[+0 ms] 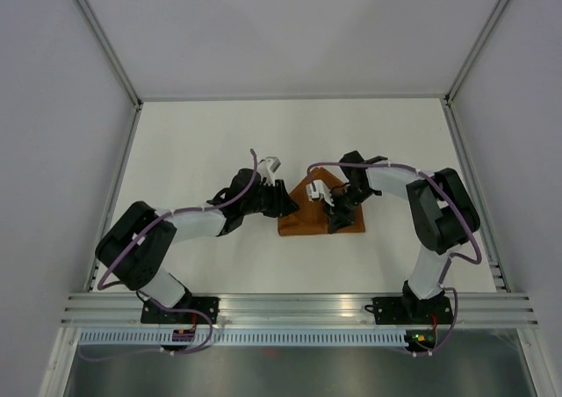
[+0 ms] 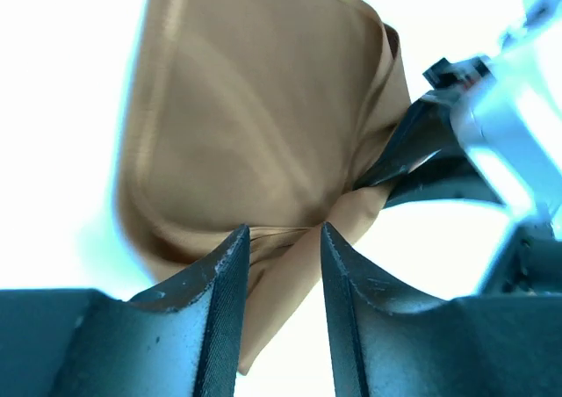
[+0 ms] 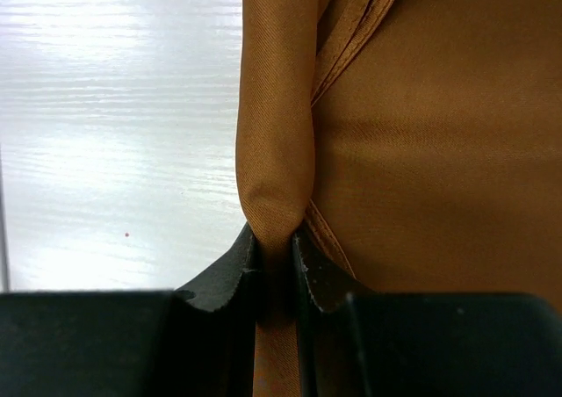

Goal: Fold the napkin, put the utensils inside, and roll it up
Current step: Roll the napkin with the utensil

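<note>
The rust-orange napkin (image 1: pixel 305 222) is shown on the white surface (image 1: pixel 219 133), drawn up to a peak at its far side. The left claw (image 1: pixel 283 205) is set at its left edge, the right claw (image 1: pixel 336 214) over its middle.

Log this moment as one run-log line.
stage: folding | napkin: mostly spread out on the table | right gripper: pinching a napkin fold | left gripper: open, empty | knife: not in view
</note>
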`<act>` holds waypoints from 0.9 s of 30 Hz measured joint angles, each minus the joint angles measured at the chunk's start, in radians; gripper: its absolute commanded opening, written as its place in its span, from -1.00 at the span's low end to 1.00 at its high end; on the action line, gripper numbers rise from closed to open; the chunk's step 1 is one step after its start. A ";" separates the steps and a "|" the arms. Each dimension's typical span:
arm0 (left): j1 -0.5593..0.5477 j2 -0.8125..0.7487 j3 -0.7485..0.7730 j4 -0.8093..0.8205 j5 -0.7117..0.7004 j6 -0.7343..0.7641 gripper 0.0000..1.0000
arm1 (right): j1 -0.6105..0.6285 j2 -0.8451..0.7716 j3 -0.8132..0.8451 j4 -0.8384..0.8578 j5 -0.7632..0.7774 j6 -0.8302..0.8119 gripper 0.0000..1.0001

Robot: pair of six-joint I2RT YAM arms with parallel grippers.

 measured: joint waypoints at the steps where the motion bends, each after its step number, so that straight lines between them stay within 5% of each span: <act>1: -0.001 -0.029 -0.043 0.053 -0.027 0.000 -0.11 | -0.011 0.032 0.033 -0.042 -0.018 -0.013 -0.82; 3: -0.008 -0.074 -0.119 0.135 -0.085 0.001 0.07 | -0.029 0.088 0.090 -0.115 -0.048 -0.028 -0.81; 6: -0.047 -0.137 -0.225 0.246 -0.198 0.041 0.08 | -0.056 0.174 0.174 -0.225 -0.092 -0.053 -0.82; 13: -0.268 -0.144 -0.260 0.443 -0.372 0.355 0.14 | -0.085 0.272 0.265 -0.364 -0.127 -0.073 -0.82; 27: -0.583 0.132 -0.224 0.512 -0.517 1.012 0.30 | -0.091 0.330 0.301 -0.451 -0.138 -0.058 -0.82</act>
